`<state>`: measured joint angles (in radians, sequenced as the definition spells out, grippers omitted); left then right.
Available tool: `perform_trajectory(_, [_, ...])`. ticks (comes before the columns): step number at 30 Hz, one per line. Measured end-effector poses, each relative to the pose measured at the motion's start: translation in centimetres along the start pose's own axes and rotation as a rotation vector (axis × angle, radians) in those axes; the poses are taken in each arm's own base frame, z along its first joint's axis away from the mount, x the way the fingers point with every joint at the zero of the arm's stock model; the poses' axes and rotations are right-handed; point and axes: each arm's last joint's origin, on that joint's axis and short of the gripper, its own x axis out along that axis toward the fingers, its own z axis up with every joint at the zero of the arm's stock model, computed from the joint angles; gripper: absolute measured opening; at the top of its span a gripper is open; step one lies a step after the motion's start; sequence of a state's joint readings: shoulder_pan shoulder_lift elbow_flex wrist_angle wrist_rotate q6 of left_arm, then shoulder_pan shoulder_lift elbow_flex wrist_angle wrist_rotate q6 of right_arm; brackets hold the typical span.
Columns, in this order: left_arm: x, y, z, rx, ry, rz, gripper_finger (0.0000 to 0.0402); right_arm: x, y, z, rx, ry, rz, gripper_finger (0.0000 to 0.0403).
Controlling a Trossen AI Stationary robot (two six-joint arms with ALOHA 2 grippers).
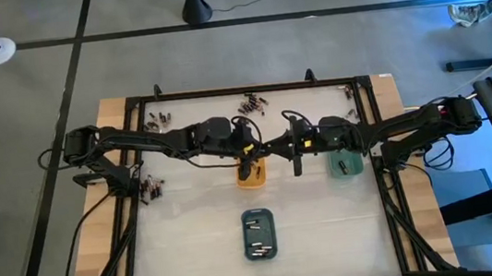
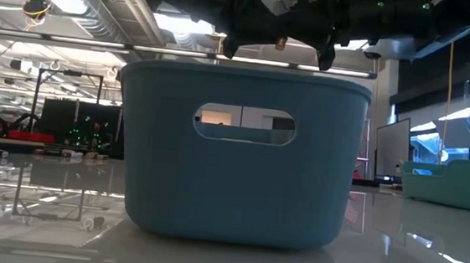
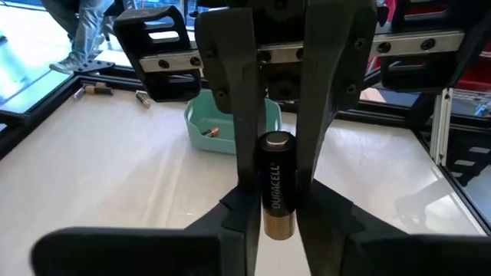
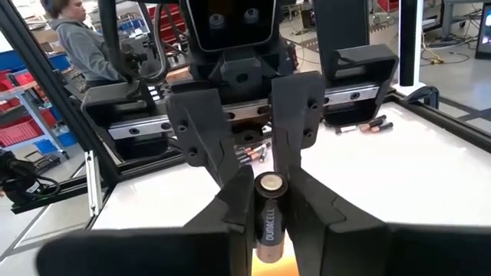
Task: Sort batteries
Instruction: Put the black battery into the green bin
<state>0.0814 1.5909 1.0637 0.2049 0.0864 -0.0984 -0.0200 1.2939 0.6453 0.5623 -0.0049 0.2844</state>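
A single battery [image 3: 278, 184] stands between the two grippers above the orange tray [image 1: 250, 176], near the middle of the surface [image 1: 191, 228]. It is a dark cylinder with a copper-coloured end, a silvery cap and white lettering along its side. The left gripper [image 1: 248, 160] has its fingers closed against the battery's sides. The right gripper [image 1: 296, 155] meets it from the other side, and its fingers [image 4: 230, 180] also press on the same battery [image 4: 270, 215].

More batteries [image 1: 250, 106] lie loose along the far edge of the surface, a few near the far right corner [image 1: 349, 93], and a small heap [image 1: 148, 187] sits at the left edge. Some lie in the blue tray [image 1: 258, 233] toward the near edge, and one in the green tray [image 1: 344, 164] on the right.

The near half of the surface is open on both sides of the blue tray. A black frame [image 1: 131, 103] borders the surface all round.
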Motion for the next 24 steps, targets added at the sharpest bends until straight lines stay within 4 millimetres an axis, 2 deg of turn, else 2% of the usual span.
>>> perform_trajectory(6, [-0.1,0.5,-0.5,-0.011,0.067,0.037,0.0121,-0.7,0.1,0.3,-0.011,0.023,-0.003,0.0051])
perform_trajectory(11, [-0.2,1.1,-1.2,-0.042,0.134,0.072,0.0153,-2.7,0.1,0.9,-0.032,0.086,-0.091,0.0051])
perform_trajectory(16, [-0.9,2.1,-3.2,-0.074,0.353,0.116,0.0166,-6.5,-0.2,1.1,0.025,0.216,-0.257,0.0051])
perform_trajectory(19, [-1.3,2.4,-4.0,-0.088,0.446,0.134,0.0164,-9.1,-0.5,0.6,0.094,0.33,-0.37,0.0051])
perform_trajectory(24, [-1.3,2.4,-4.1,-0.084,0.448,0.149,0.0156,-12.9,-1.0,-1.1,0.24,0.537,-0.551,0.0051])
